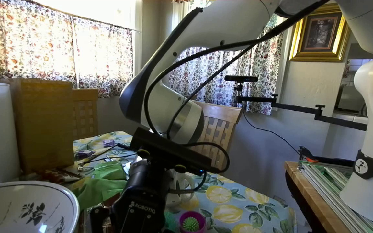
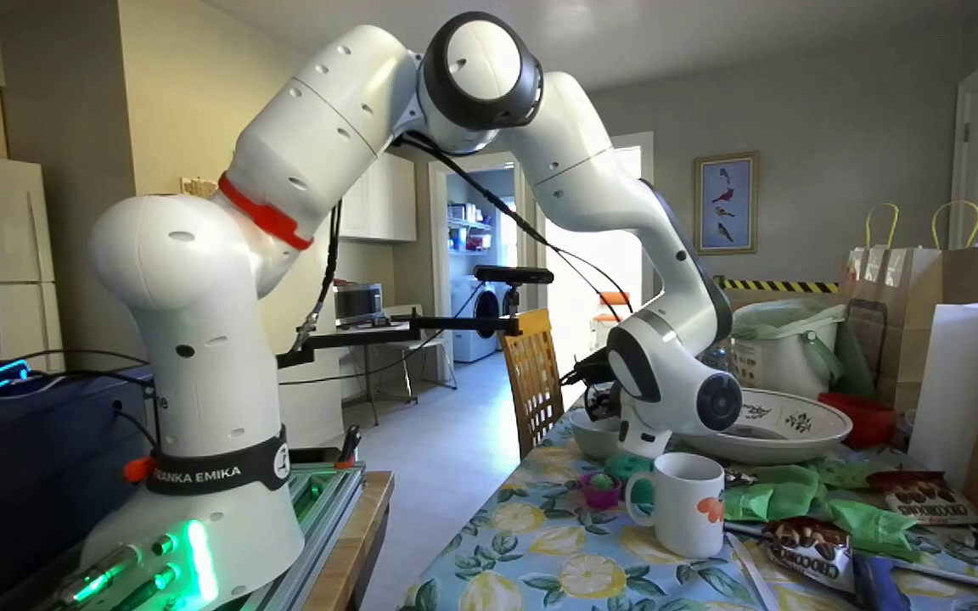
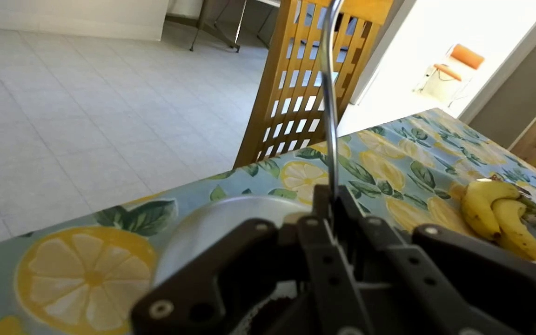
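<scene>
My gripper (image 3: 333, 197) is shut on the end of a thin, shiny metal utensil (image 3: 329, 93) that points up and away in the wrist view; its far end is cut off by the frame. A white bowl (image 3: 221, 223) lies beneath and left of the fingers, with something dark and grainy partly showing low between the gripper parts. In an exterior view the gripper (image 2: 598, 399) is over the white bowl (image 2: 595, 437), partly hidden by the wrist. In an exterior view the gripper body (image 1: 141, 207) points down and its fingertips are out of frame.
A white mug (image 2: 688, 505) and a pink cup (image 2: 599, 494) holding a green spiky thing stand nearby. A large patterned bowl (image 1: 28, 207), green bags (image 1: 108, 171) and snack packets (image 2: 812, 552) share the lemon tablecloth. Bananas (image 3: 486, 204) lie right; a wooden chair (image 3: 314, 93) stands beyond the edge.
</scene>
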You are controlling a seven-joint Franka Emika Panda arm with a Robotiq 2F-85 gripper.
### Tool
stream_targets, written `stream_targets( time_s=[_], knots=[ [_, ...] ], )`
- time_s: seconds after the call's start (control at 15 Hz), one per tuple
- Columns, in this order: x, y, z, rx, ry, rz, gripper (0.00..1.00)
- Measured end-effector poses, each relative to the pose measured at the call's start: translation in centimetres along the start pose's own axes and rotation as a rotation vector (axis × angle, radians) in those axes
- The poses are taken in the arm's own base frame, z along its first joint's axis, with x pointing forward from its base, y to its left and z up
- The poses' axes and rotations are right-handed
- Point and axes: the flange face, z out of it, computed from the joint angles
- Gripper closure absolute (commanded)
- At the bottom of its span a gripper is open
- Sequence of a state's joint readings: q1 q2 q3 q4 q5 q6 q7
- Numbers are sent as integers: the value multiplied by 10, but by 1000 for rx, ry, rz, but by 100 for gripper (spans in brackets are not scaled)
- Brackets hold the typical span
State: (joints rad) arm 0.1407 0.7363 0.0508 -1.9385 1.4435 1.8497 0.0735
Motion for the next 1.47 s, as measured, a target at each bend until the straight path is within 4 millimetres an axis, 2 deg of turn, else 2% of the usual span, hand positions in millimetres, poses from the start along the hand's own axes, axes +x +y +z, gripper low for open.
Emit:
stream_targets(
  time_s=[0.87,1.47],
  knots=[
    [-7,6,32,-26,-50,-37,98],
    [-18,26,32,-43,-65,47,98]
  ],
)
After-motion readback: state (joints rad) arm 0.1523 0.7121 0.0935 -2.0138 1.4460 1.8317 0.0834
